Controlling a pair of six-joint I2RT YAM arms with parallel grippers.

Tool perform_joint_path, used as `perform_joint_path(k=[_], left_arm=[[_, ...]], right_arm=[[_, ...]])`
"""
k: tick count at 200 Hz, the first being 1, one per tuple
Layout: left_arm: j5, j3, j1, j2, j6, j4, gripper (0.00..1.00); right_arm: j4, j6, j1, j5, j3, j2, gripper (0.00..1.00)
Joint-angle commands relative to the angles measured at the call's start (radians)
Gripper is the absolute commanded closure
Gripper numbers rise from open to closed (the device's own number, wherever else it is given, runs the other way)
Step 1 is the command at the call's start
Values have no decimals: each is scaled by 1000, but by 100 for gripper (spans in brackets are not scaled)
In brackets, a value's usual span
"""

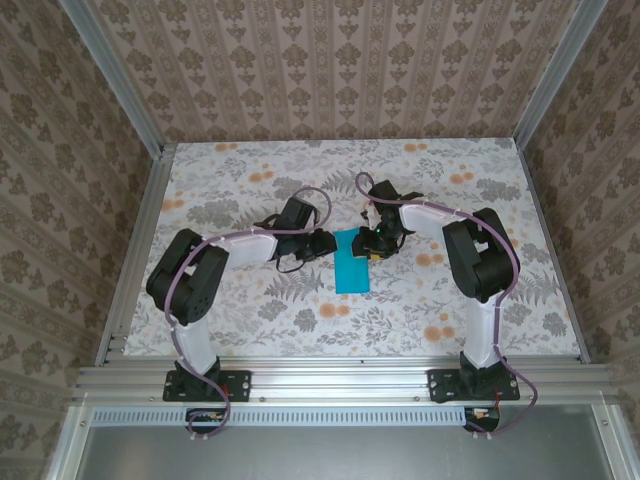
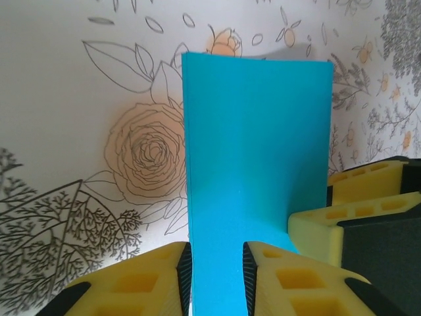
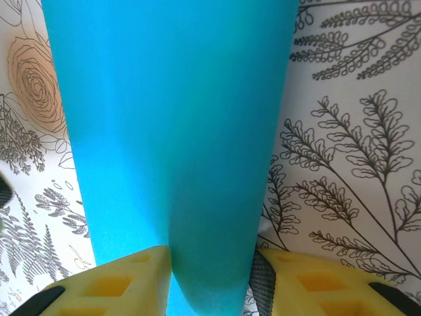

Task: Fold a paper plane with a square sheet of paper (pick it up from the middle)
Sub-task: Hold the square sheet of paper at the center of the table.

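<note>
Here the right end effector pinches a raised, rounded bend of the square sheet of paper between its yellow fingers. The left end effector has its fingers apart with the sheet across the gap; whether it grips, I cannot tell. The sheet lies between both, mid-way on the flowered worktop.

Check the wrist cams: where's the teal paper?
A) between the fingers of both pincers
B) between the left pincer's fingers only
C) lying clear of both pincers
A: the teal paper fills the gap in the left pincer in its wrist view and in the right pincer in its own.
</note>
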Motion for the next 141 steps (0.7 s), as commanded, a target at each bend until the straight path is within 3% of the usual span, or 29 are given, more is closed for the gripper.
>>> perform_joint_path(k=[1,141], left_arm=[[41,38,-12,26,-16,24,72],[58,93,-44,104,2,-8,88]], right_arm=[[-22,3,9,78,-28,97,58],[-31,3,10,82,-21,110,58]])
